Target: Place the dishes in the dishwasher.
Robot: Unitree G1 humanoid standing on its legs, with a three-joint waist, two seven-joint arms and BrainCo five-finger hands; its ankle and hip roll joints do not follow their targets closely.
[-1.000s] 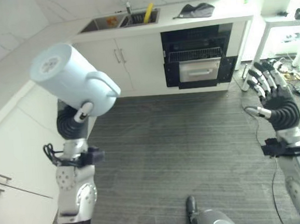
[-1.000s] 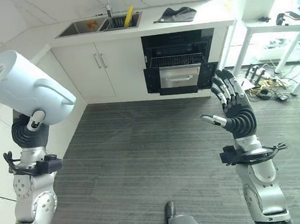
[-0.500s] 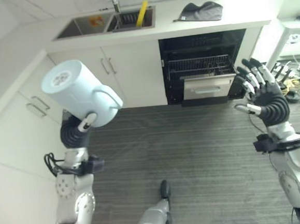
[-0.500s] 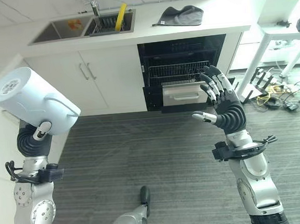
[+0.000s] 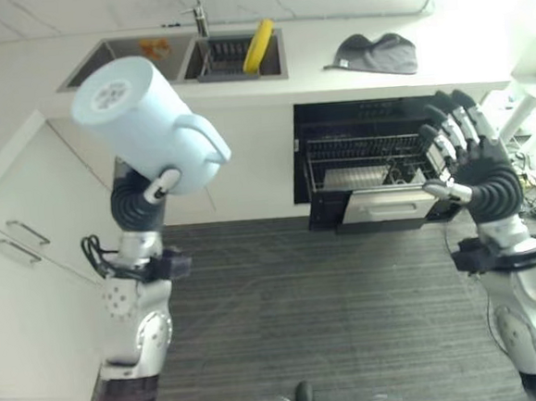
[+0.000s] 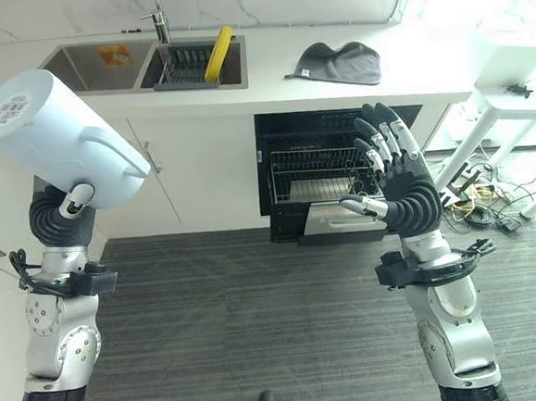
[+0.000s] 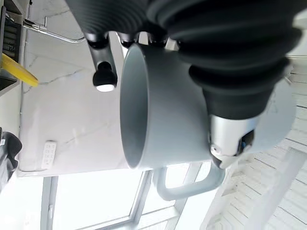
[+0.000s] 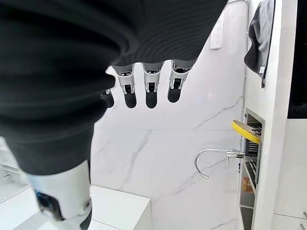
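The left hand (image 5: 147, 193) is wrapped tight around a big pale blue mug (image 5: 146, 127), held up high and tipped so it is safe to carry. The right hand (image 6: 399, 186) is spread open and empty, maybe for balance. The dishwasher (image 6: 327, 188) waits open ahead, its rack (image 5: 376, 161) pulled out.

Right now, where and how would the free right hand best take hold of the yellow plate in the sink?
Likely by the raised upper rim of the yellow plate, coming from above: it stands tilted on edge in the sink rack, so the open right hand can pinch both faces.
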